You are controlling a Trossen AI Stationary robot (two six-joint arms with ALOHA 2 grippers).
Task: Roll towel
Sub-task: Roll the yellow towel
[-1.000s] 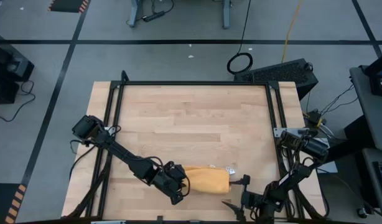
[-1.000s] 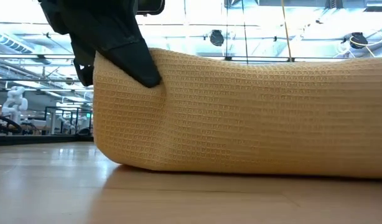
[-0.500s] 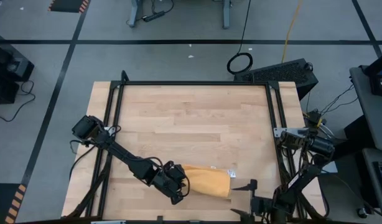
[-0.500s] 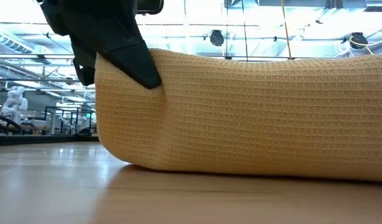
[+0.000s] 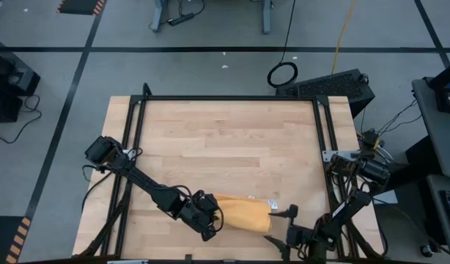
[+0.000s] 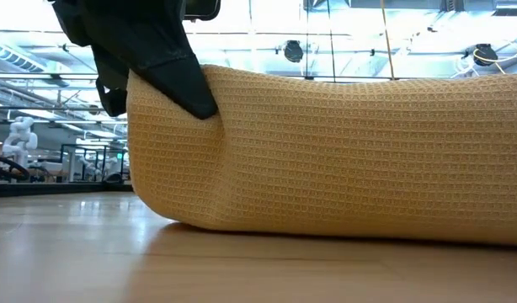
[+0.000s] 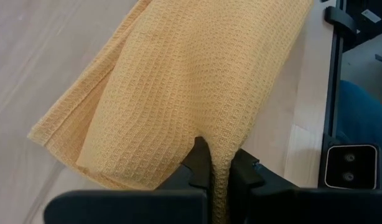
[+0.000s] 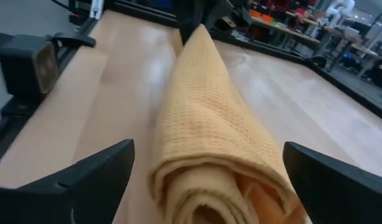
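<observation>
Now right claw point(image 5: 278, 225) back beside towel point(image 5: 243, 214), spread wide

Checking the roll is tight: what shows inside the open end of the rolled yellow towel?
Inside the mustard-yellow waffle-weave rolled towel, the end near the open right hand shows spiralled cloth layers only. Deeper in, the outer wrap hides the core.

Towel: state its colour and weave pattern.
The towel is mustard yellow with a fine waffle-grid weave, clearest in the low view.
</observation>
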